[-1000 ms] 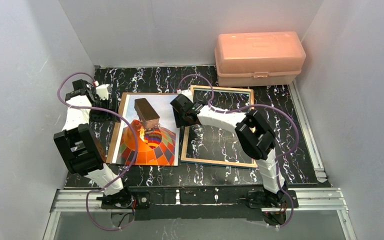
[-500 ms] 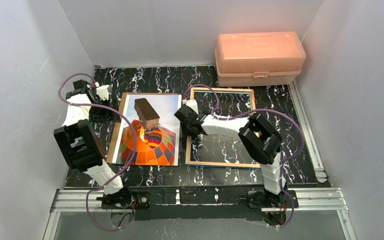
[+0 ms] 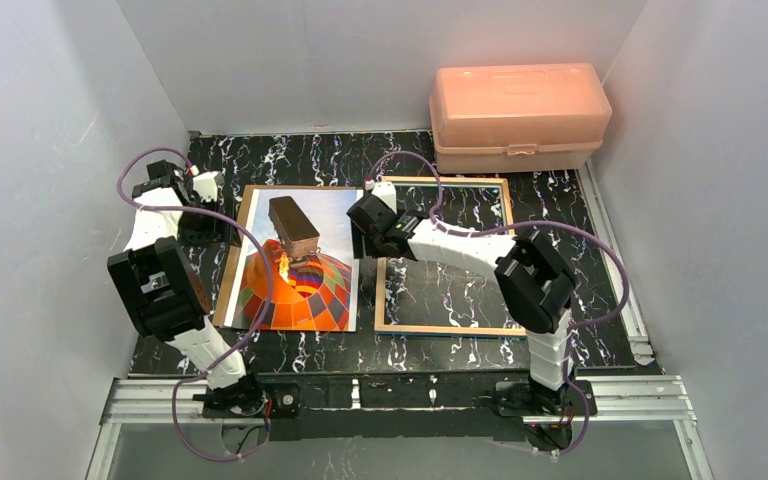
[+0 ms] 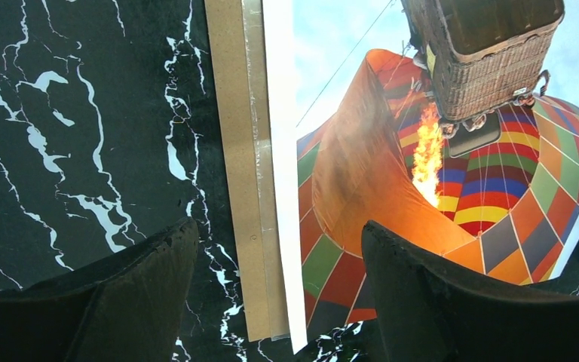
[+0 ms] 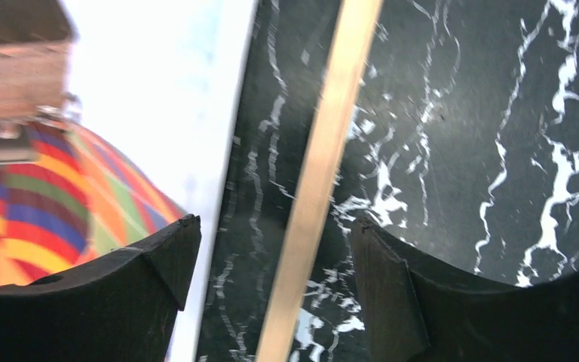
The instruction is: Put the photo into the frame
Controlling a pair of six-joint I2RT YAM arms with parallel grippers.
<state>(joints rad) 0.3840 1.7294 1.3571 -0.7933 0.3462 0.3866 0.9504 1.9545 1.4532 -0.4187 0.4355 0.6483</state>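
The photo (image 3: pixel 305 285), a bright hot-air balloon print, lies flat on a brown backing board (image 3: pixel 232 262) left of centre. To its right the frame (image 3: pixel 440 328) lies flat, its wood-coloured edge up and the marbled table showing through the glass. My left gripper (image 3: pixel 203 215) hovers open over the photo's left edge (image 4: pixel 280 151) and the board (image 4: pixel 234 151), holding nothing. My right gripper (image 3: pixel 370 218) stands open astride the frame's left rail (image 5: pixel 324 166), with the photo (image 5: pixel 83 151) beside its left finger (image 5: pixel 121 294).
A pink plastic box (image 3: pixel 518 115) stands at the back right, just behind the frame. White walls close in the table on three sides. Purple cables loop off both arms above the photo and frame.
The frame has swung from tilted to square and shifted slightly right, away from the photo. The right arm moved along with it. The left arm and photo stayed put.
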